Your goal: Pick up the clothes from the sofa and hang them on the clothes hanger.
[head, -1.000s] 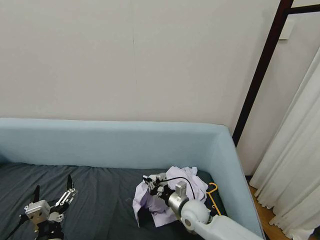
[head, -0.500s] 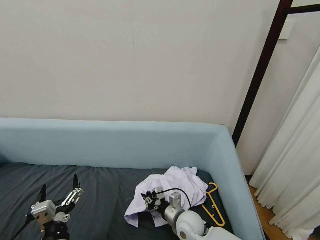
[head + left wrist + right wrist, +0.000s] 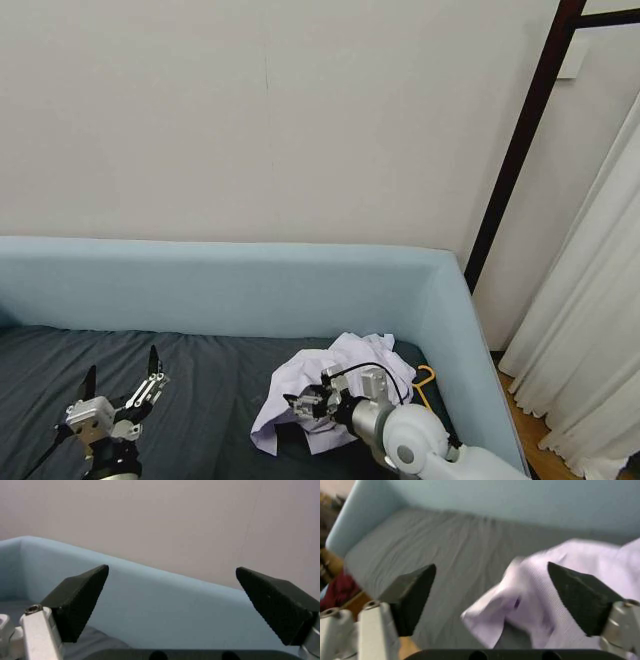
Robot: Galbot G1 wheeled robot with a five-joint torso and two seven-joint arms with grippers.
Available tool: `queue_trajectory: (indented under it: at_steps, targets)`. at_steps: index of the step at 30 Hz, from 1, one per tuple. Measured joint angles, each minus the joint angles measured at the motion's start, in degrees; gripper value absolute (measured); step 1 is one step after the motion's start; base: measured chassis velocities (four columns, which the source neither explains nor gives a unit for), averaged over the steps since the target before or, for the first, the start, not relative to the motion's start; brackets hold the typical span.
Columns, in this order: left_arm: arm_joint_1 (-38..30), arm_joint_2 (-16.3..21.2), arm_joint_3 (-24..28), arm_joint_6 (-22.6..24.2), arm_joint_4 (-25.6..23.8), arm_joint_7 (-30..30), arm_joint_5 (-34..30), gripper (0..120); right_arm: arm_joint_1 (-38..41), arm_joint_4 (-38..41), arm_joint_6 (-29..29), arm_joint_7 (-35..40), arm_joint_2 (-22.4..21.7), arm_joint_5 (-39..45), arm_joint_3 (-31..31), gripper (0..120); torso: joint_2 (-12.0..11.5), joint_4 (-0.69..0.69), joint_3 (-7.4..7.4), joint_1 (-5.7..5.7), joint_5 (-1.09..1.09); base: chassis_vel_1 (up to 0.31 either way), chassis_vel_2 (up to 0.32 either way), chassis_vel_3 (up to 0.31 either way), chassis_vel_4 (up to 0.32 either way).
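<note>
The crumpled lilac shirt lies at the right end of the sofa seat. The right gripper, jaws spread wide, sits at the heap's near-left edge, with the cloth just ahead of it. The left gripper, also open, hangs well apart to the left.

The head camera looked down onto the pale blue padded sofa. The left wrist camera faced its backrest; the right, close over the crumpled lilac shirt, shared that with the head view.
</note>
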Motion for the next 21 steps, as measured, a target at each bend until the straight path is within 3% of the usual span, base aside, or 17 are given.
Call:
queue_trajectory:
  at_steps: [3,12,16,21]
  targets:
    - [0.05,0.31,0.44,-1.02,1.98,1.30,2.16,100,1.59,-2.91,1.04,3.17,0.30,0.58,2.80,99,0.00,0.01,0.01,0.00,-0.01,0.000,0.000,0.000,0.000]
    - [0.31,1.59,1.38,-3.32,6.98,2.96,4.65,100,2.60,-6.75,-1.77,9.72,0.69,-0.27,7.20,100,0.00,0.00,0.01,0.00,-0.01,0.000,0.000,0.000,0.000]
    - [0.56,1.49,2.21,-4.32,8.75,3.39,5.39,100,3.04,-11.12,-2.39,10.17,1.26,-3.72,7.31,100,0.00,0.00,0.01,0.00,-0.02,0.000,0.000,0.000,0.000]
    - [1.25,1.61,2.11,-4.49,8.50,3.98,5.22,100,5.08,-22.04,-2.24,7.92,4.02,-9.76,6.57,100,-0.01,0.01,0.01,0.01,-0.01,0.000,0.000,0.000,0.000]
